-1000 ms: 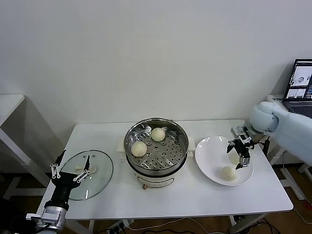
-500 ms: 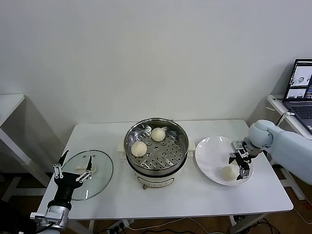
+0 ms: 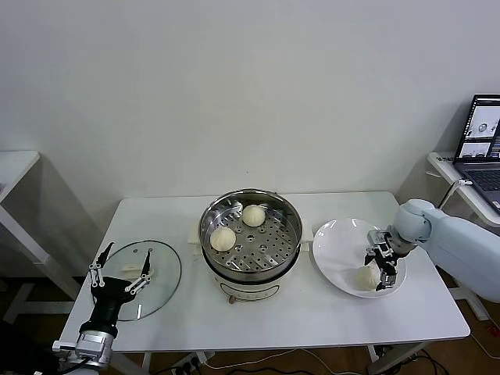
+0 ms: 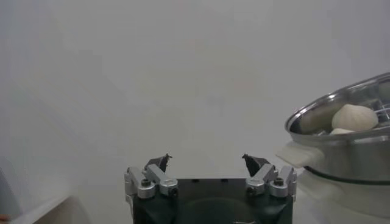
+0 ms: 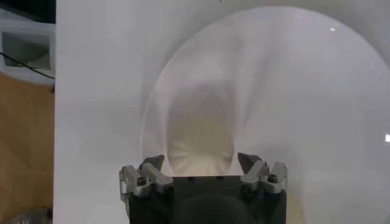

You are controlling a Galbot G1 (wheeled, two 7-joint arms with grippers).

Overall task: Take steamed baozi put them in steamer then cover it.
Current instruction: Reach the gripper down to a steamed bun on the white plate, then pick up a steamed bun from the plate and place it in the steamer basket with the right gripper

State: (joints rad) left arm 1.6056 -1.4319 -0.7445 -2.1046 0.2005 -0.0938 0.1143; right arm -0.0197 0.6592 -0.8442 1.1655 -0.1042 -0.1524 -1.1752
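Note:
The steamer (image 3: 250, 258) stands mid-table with two baozi (image 3: 223, 238) (image 3: 252, 215) on its perforated tray. On the white plate (image 3: 336, 246) to its right lies another baozi (image 3: 362, 278). My right gripper (image 3: 380, 263) is low over that plate. In the right wrist view its open fingers flank a baozi (image 5: 200, 143) without squeezing it, the gripper (image 5: 201, 163) close above the plate (image 5: 304, 91). My left gripper (image 3: 121, 273) hovers open and empty over the glass lid (image 3: 160, 273). From the left wrist, that gripper (image 4: 207, 161) faces the blank wall, with the steamer (image 4: 347, 152) off at the right edge.
The glass lid with its white handle lies flat at the table's left end. A laptop (image 3: 483, 148) sits on a side stand at the far right. A second white table edge (image 3: 16, 168) shows at the far left.
My right gripper has come down onto the plate and now straddles a baozi. The left arm has drifted slightly, still open over the lid.

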